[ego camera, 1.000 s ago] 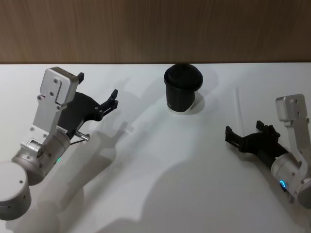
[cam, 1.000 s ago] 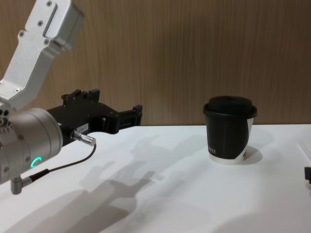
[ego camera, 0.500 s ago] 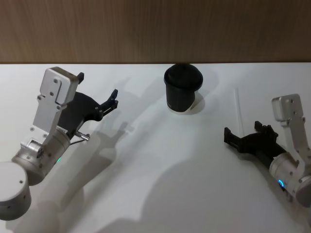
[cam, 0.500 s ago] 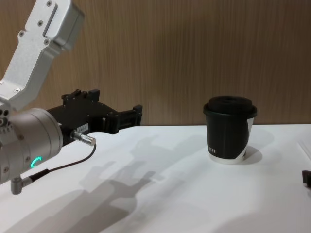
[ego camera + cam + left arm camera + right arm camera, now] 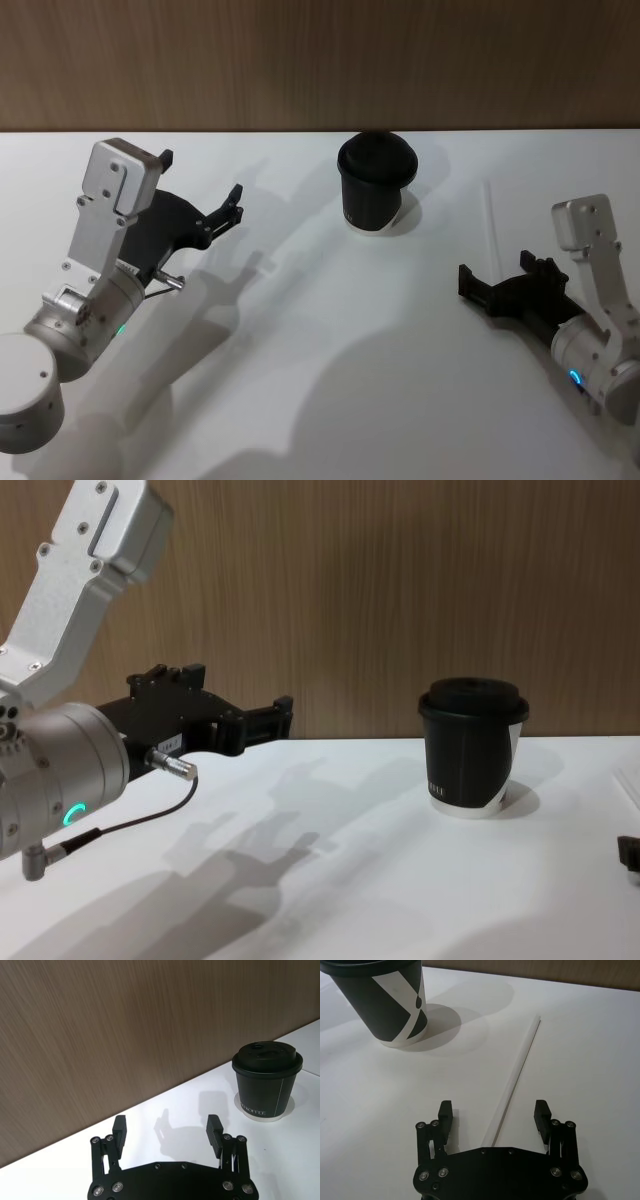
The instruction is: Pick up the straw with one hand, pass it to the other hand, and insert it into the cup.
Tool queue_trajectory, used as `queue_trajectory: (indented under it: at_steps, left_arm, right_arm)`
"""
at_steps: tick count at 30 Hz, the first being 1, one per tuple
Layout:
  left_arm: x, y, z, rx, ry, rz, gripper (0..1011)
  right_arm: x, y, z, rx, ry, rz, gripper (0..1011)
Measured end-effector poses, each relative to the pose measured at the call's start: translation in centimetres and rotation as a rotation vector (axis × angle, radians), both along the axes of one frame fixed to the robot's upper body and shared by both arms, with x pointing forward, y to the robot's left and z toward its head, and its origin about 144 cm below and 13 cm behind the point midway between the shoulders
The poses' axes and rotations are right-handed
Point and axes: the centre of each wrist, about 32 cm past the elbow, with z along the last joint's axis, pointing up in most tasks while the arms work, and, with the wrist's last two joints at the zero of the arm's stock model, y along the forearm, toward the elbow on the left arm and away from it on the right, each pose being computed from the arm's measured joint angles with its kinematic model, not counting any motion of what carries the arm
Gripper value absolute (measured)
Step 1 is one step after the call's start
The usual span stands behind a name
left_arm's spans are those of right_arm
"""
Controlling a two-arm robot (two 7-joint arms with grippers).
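Two fingers of the right gripper (image 5: 493,1110) stand wide apart on either side of the straw (image 5: 517,1072), which lies flat on the table (image 5: 400,420) and runs forward from its palm. The cup (image 5: 372,190) stands upright ahead and to its left. The left gripper (image 5: 167,1125) is farther left, fingers spread

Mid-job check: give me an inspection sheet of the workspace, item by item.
Surface: white table, shadowed by the arms.
Job's things: straw lying flat, to the right of the cup; cup upright, lid on, near the back wall.
Clutter: nothing seen.
Grippers: right tool open, straddling the straw's near end, not gripping it; left tool open, low on the left, holding nothing.
Cables: dark cable with a metal plug, looped along the left arm.
Surroundings: wood-panel wall behind.
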Motion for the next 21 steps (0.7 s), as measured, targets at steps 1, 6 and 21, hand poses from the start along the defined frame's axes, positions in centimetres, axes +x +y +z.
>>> queue_trajectory:
  at_steps: [1,6,21]
  left_arm:
    - [0.00,0.00,0.00,0.000,0.000,0.000,1003]
    - [0.00,0.00,0.00,0.000,0.000,0.000,1003]
    - [0.00,0.00,0.00,0.000,0.000,0.000,1003]
  right_arm:
    - [0.01,0.01,0.00,0.000,0.000,0.001,986]
    - [0.06,0.03,-0.01,-0.001,0.001,0.003,882]
    - [0.12,0.05,-0.06,-0.003,0.002,0.004,421]
